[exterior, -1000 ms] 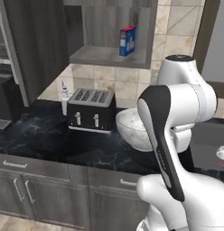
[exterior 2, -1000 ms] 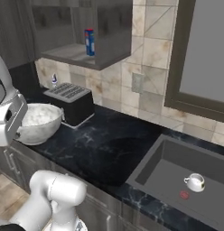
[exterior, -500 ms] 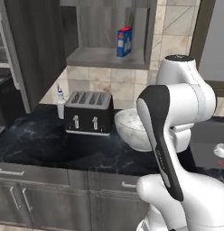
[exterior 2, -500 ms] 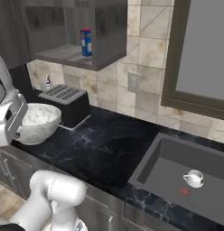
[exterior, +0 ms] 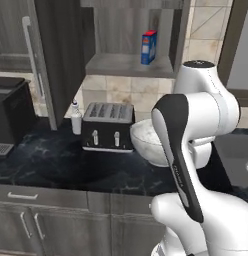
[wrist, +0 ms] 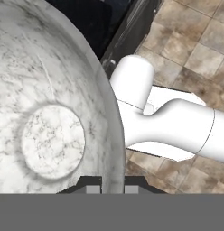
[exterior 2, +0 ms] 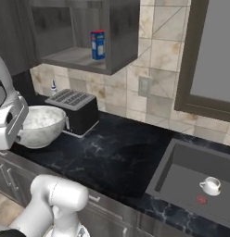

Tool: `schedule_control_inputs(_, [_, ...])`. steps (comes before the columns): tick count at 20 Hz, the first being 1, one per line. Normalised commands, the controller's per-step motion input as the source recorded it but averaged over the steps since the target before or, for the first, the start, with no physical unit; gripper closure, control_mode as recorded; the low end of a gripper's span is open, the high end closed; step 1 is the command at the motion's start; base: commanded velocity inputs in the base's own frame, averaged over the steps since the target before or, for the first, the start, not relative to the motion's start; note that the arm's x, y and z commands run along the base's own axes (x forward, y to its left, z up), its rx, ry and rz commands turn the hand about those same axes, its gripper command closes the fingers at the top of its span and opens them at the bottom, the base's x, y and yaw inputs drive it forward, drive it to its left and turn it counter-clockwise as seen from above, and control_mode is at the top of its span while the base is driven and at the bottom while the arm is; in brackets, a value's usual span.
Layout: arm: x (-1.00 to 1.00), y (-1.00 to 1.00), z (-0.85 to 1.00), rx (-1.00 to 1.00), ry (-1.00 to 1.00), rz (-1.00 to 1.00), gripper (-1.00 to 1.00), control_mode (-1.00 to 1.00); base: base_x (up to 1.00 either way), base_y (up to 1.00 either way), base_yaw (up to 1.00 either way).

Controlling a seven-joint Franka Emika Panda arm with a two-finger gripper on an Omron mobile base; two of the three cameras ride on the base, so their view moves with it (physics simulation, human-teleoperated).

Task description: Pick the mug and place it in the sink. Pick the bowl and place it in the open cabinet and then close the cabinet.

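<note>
My gripper (wrist: 109, 189) is pinched on the rim of the bowl (wrist: 50, 113), one fingertip inside, one outside. The bowl sits at counter height just beside the toaster (exterior: 107, 126). Now it needs lifting level and clear of the toaster, up to the open cabinet (exterior 2: 75, 56) above, where a blue box (exterior 2: 98, 45) stands. The bowl is empty. The mug (exterior 2: 211, 185) lies in the sink (exterior 2: 182, 162).

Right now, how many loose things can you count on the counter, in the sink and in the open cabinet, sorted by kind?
Bowl, held at its rim by the pincer: 1
Mug in the sink: 1
Toaster: 1
Small white bottle: 1
Blue box in the cabinet: 1
Black appliance at the counter's left end: 1
Total: 6
</note>
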Motion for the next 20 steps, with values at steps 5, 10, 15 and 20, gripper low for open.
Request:
schedule_control_inputs(5, [0.00,0.00,0.00,0.00,0.00,0.00,1.00,1.00,0.37,-0.02,0.00])
schedule_control_inputs(10, [0.00,0.00,0.00,0.00,0.00,0.00,1.00,1.00,0.10,-0.44,0.08])
schedule_control_inputs(15, [0.00,0.00,0.00,0.00,0.00,0.00,1.00,1.00,0.26,-0.19,0.16])
schedule_control_inputs(20, [0.00,0.00,0.00,0.00,0.00,0.00,1.00,1.00,0.38,-0.20,0.22])
